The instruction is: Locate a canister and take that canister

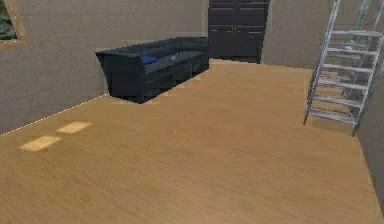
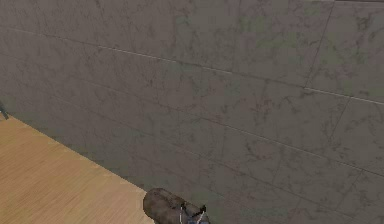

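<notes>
— While the forward view looked down the room, what did it give you?

— A dark blue sofa [image 1: 155, 65] stood far off by the left wall, with a brighter blue cushion [image 1: 150, 60] on its seat. A dark double door [image 1: 238, 28] closed the far end, just right of the sofa. A grey metal stepladder [image 1: 345, 70] rose at the right, and a window [image 1: 8, 20] sat in the top left corner. Two pale patches [image 1: 58, 135] lay on the wooden floor [image 1: 200, 150], near and to the left.

— And the arm side view?

— A grey wall [image 2: 220, 90] with thin seams ran across it, and a wedge of wooden floor lay at the lower left. At the bottom edge, about the middle, sat a dark rounded shape with pale bits, which I took for the hand [image 2: 190, 214].

— How did the hand stand?

— I could not tell. Its far end was cut by the edge, so I could not say whether its fingers were apart, together or clamped on something. Nor could I say whether it held anything.

— And the canister?

— Where it stood I could not tell.
</notes>
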